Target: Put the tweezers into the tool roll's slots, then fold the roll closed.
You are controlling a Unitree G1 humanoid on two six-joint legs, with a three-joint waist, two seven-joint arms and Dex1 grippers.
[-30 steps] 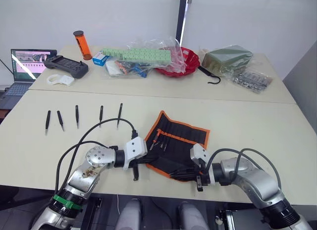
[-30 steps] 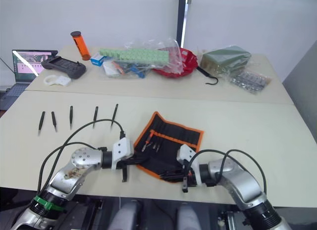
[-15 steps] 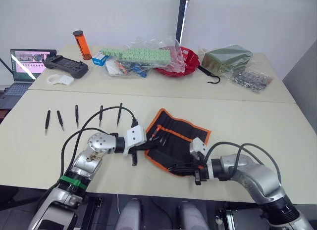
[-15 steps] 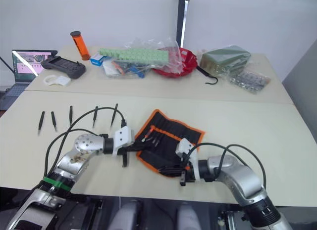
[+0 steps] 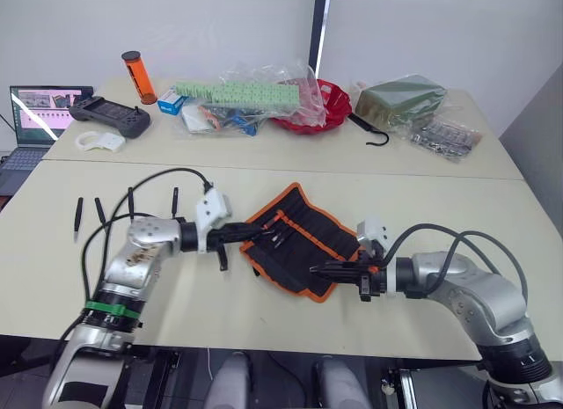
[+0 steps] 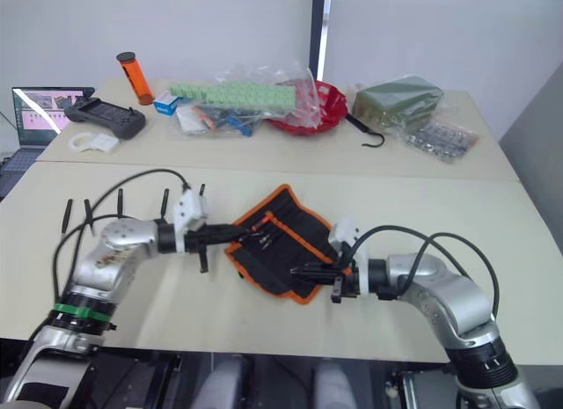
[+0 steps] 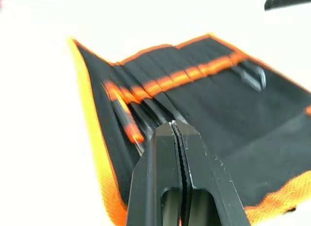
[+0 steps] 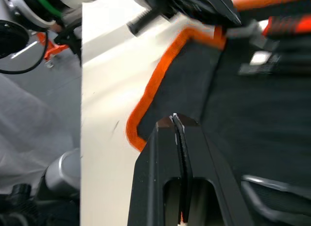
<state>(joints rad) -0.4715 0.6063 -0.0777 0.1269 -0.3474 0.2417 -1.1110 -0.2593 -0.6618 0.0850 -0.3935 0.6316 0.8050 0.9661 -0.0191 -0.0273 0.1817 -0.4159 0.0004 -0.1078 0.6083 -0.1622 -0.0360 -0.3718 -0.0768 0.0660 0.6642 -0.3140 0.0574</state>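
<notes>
Desk [image 5: 493, 207] carries everything – largest on it is the tool roll [image 5: 303, 242], lying open near the front edge, its orange-trimmed slots [image 7: 194, 75] facing up with a few small tools already tucked in. Left of the roll the left hand [image 5: 249, 236] has its fingers pressed together at the roll's left edge; at the roll's right front corner the right hand [image 5: 324, 269] is likewise pinched closed – whether either grips the fabric, I cannot tell. Well left of the roll lie the tweezers [image 5: 77, 217], side by side.
</notes>
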